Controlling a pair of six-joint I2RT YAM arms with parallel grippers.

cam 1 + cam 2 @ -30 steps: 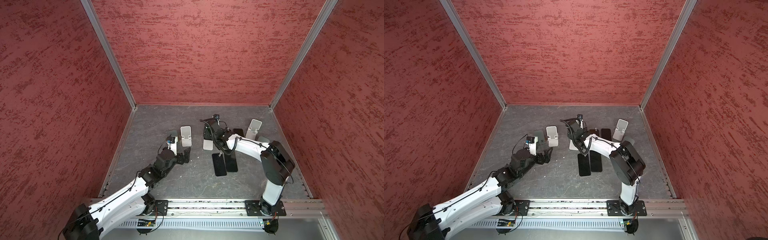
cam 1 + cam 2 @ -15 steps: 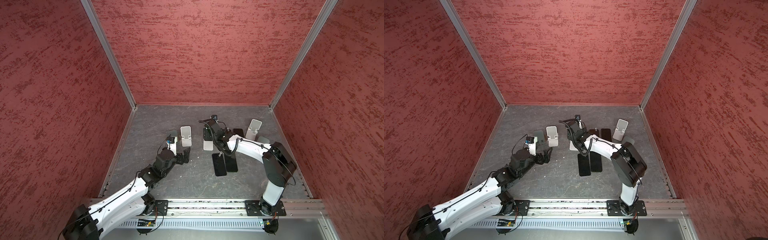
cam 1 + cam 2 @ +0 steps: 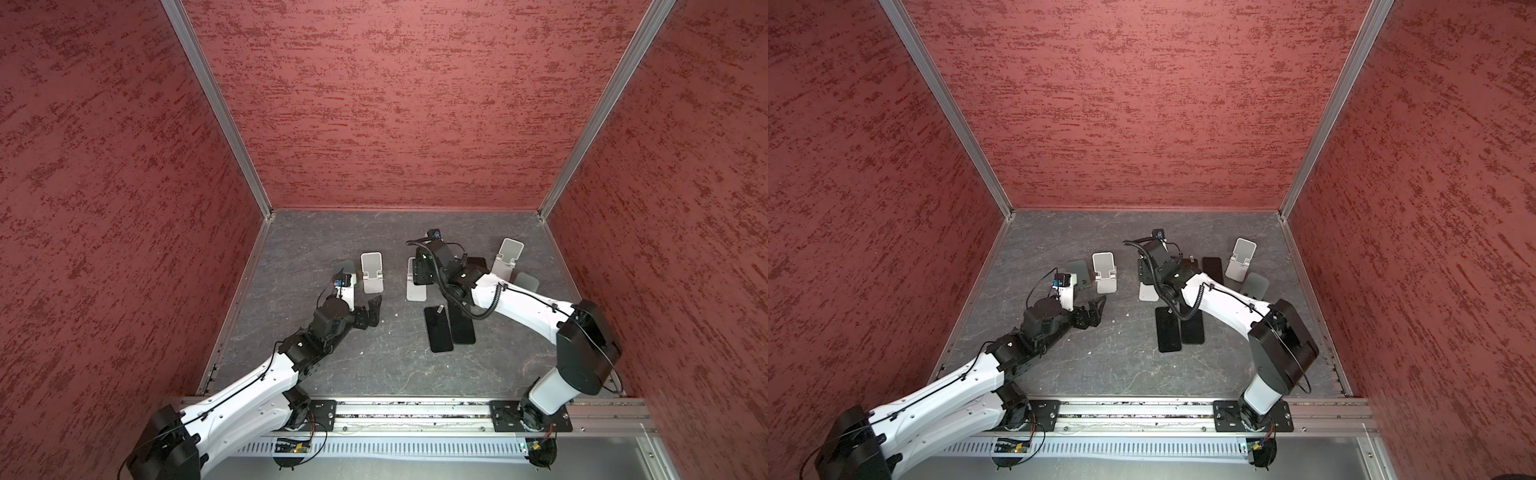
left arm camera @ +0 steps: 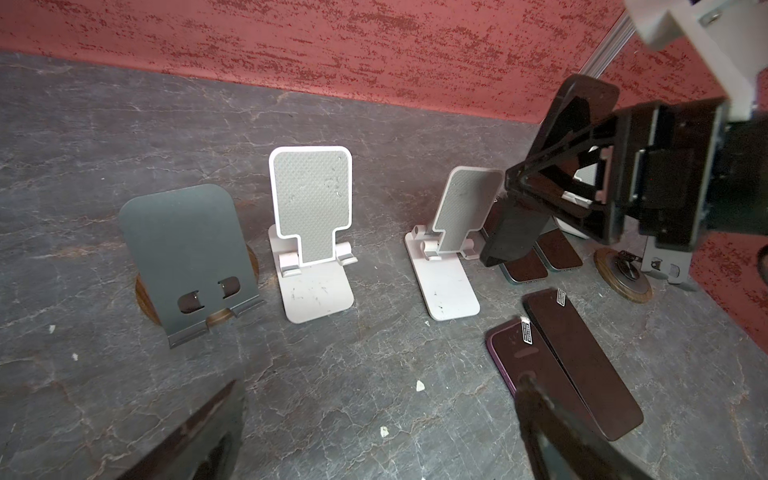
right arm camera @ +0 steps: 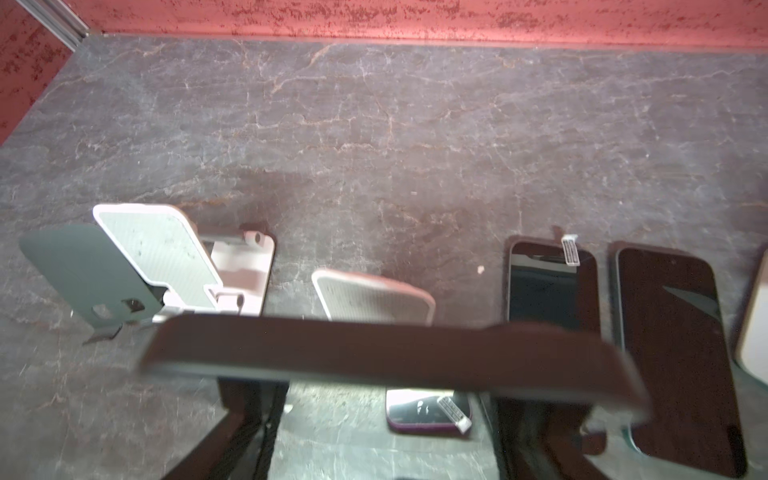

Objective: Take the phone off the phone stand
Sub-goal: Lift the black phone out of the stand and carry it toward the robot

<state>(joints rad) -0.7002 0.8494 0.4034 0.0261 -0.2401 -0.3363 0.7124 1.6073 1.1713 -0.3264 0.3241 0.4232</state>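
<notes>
My right gripper [image 3: 424, 266] is shut on the long edges of a dark phone [image 4: 513, 232], which it holds tilted and off the white phone stand [image 4: 453, 257]. The stand's grey back plate is bare. In the right wrist view the phone [image 5: 374, 353] lies blurred across the fingers [image 5: 249, 419], with the stand [image 5: 374, 295] just beyond it. In both top views the gripper [image 3: 1151, 266] hides most of the phone above the stand's base [image 3: 415, 293]. My left gripper [image 3: 371, 312] is open and empty, well above the floor, in front of another white stand [image 3: 371, 274].
Two phones [image 3: 439, 330] lie flat side by side in front of the right arm. Two more phones [image 5: 548, 286] lie at the back. A dark grey stand [image 4: 187, 253] stands at far left. A third white stand [image 3: 508, 257] and a grey stand [image 3: 527, 281] are at right.
The right arm has shifted slightly while holding the phone. The left arm has stayed still.
</notes>
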